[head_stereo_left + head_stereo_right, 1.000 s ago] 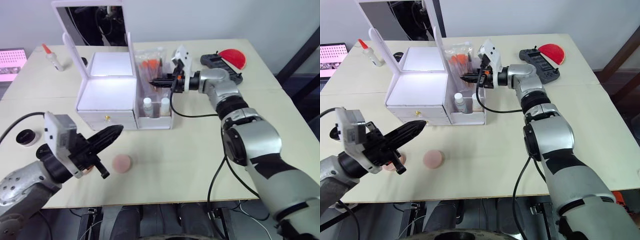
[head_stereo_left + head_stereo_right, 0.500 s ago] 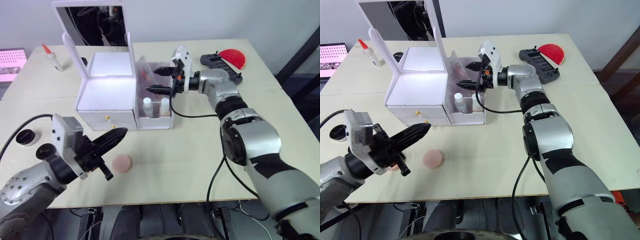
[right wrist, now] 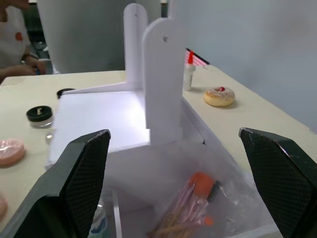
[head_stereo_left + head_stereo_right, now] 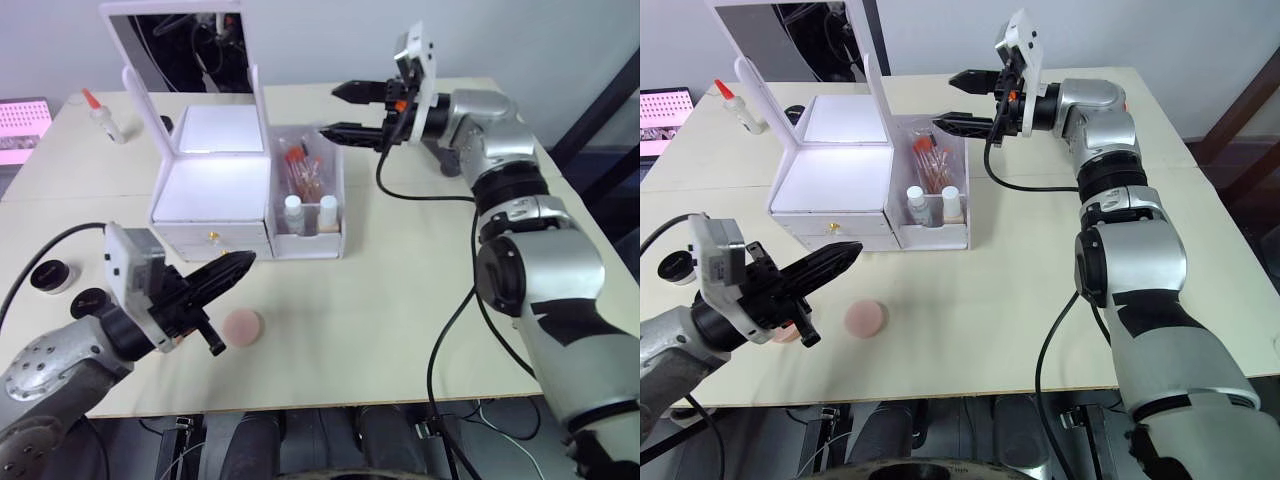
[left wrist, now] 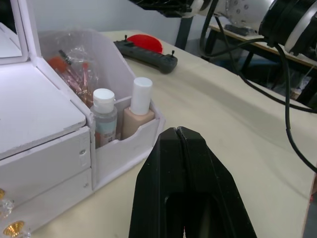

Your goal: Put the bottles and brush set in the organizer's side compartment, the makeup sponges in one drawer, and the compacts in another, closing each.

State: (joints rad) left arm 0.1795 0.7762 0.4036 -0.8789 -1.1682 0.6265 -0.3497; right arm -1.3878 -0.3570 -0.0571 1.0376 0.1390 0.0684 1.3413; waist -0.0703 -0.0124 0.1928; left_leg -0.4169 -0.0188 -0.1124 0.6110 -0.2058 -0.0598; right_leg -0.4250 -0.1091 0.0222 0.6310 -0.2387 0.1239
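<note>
Organizer (image 4: 215,190) is the landmark: brush set (image 4: 304,170) in bag lies in its side compartment, w/ two bottles (image 4: 310,212) at compartment front. Right gripper (image 4: 352,112) hangs above/behind it, fingers wide, empty. Left gripper (image 4: 225,272) in front of organizer, fingers pressed together, empty, beside pink sponge (image 4: 243,326).

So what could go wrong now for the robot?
The pink makeup sponge lies loose on the table, and the left gripper is shut beside it, so a nudge could slide it away. Both drawers look closed, so one must be opened first. The brush set sits in a crinkly bag in the side compartment; the open right gripper above could snag it.
</note>
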